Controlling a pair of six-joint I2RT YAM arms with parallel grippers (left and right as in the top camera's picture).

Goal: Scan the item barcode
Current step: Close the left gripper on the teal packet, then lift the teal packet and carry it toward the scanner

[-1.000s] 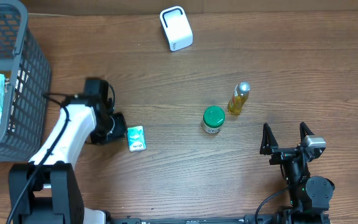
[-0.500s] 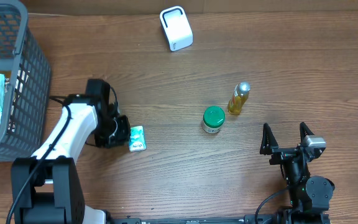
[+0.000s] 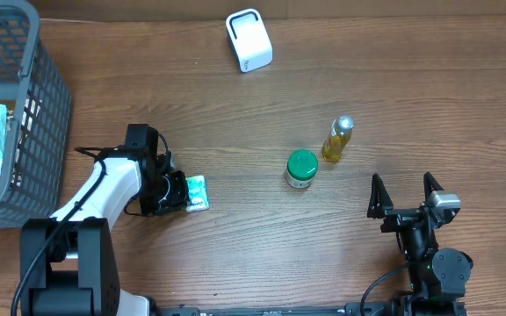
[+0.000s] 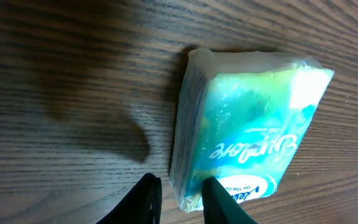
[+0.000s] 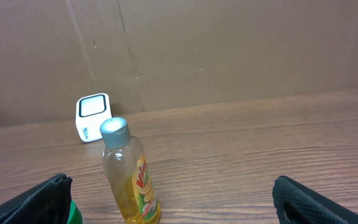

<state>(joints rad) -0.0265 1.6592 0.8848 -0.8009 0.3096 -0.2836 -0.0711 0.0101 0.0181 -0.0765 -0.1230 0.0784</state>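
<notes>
Overhead: the left gripper point(image 3: 181, 191) sits low on the bench point(image 3: 253, 254), left of centre, its jaws at the teal tissue packet point(image 3: 198, 193). The right gripper point(image 3: 402, 195), at lower right, has its jaws spread wide and empty. A white scanner point(image 3: 249, 40) stands at top centre.

Left wrist: two dark fingertips point(image 4: 149, 198), narrowly apart, straddle the packet's lower-left corner. Whether they pinch it I cannot tell.

Right wrist: a yellow bottle point(image 5: 128, 180) stands ahead of the wide jaws, apart from them.
</notes>
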